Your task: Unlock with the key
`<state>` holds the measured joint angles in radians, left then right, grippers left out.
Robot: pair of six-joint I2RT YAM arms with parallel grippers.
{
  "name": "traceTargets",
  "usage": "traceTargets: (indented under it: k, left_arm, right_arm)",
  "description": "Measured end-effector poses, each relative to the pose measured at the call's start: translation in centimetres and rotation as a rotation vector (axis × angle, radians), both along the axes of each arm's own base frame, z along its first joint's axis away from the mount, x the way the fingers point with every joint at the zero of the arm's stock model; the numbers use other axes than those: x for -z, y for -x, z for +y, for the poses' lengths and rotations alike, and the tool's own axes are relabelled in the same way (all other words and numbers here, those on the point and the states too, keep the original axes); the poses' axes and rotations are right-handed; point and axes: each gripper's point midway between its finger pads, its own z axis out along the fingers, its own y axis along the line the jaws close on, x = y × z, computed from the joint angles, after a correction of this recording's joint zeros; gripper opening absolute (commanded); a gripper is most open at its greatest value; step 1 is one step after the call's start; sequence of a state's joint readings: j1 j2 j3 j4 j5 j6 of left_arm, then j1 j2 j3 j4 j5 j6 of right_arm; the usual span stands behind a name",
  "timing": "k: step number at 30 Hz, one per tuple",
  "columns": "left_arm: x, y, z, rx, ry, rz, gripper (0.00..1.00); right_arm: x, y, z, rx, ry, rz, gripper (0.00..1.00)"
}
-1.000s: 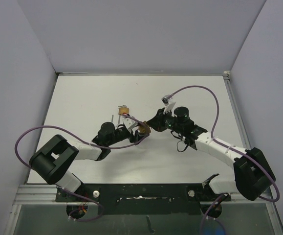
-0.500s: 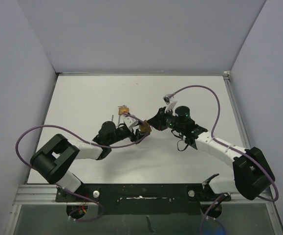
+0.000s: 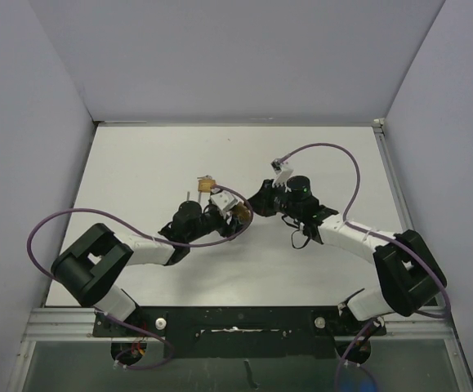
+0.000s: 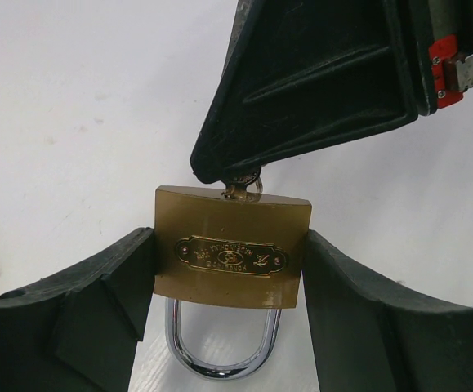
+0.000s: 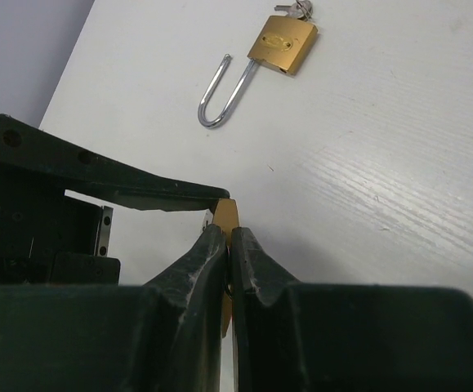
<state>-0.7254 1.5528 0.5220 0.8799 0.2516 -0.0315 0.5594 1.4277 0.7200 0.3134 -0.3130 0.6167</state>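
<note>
Left claw [image 4: 229,249] grips padlock [image 4: 220,214]; opposing right claw [image 5: 226,238] pinches key [image 4: 243,182].

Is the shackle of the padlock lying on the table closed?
No, the shackle of the loose padlock stands open, one end free of the brass body.

**Brass, chrome, matt black plastic**

The padlock [image 4: 232,257] has a brass body with a brushed satin sheen and an embossed oval plate. Its shackle [image 4: 173,331] is polished chrome, mirror-bright. The key [image 4: 243,184] is silvery metal, mostly hidden. The left gripper [image 4: 229,261] and right gripper [image 5: 228,237] are black plastic, matt, faintly grainy, with moulded ridges. The table [image 5: 399,180] is white and matt with fine streaky grain. The second padlock [image 5: 283,42] shows the same brass and bright steel. The cable [image 3: 334,149] has a smooth purple sheath.
</note>
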Motion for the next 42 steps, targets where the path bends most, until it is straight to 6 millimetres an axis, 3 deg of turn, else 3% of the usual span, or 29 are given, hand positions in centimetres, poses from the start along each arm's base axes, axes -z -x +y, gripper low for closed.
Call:
traceTargets:
  k: [17, 32, 42]
  left_arm:
    - [3.9, -1.4, -0.3, -0.138, -0.204, 0.100, 0.00]
    - [1.0, -4.3, -1.2, -0.351, -0.371, 0.145, 0.00]
    - [1.9, -4.4, -0.9, -0.438, -0.491, 0.160, 0.00]
  right_arm:
    - [4.6, -2.0, -0.2, 0.069, -0.069, 0.191, 0.00]
    - [1.9, -5.4, -0.7, 0.137, -0.094, 0.222, 0.00]
    - [3.4, -5.4, -0.6, 0.153, -0.073, 0.326, 0.00]
